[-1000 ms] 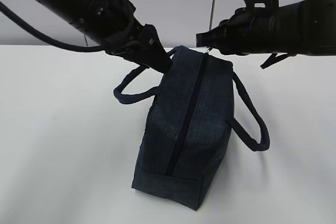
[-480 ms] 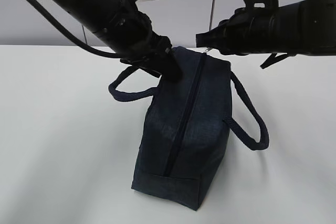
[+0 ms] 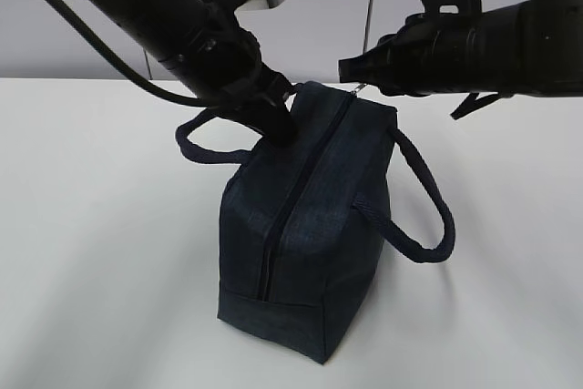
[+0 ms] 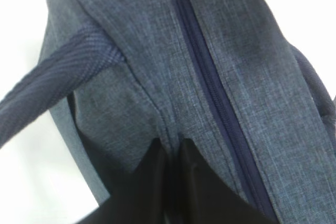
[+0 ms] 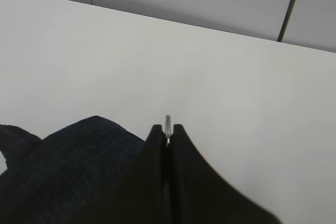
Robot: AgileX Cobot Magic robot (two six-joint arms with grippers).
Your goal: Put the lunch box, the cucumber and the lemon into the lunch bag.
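Navy fabric: the lunch bag [image 3: 305, 225] is sitting on the white table [image 3: 91, 225], its zipped top running from near-left to far-right, with the left gripper [image 3: 273, 120] pinching its far upper-left edge. At the left wrist, the fingers [image 4: 152, 182] are squeezing a fold beside the closed zipper [image 4: 210, 82]. At the right wrist, the right gripper [image 5: 167, 135] is clamping the metal ring pull [image 5: 167, 123] at the bag's end.

A dark navy boxy fabric lunch bag [image 3: 305, 234] (zipper closed) stands on the white worktop [image 3: 91, 225]; the left tool [image 3: 278, 127] pinches its upper edge, the right tool [image 3: 351, 70] its far end.
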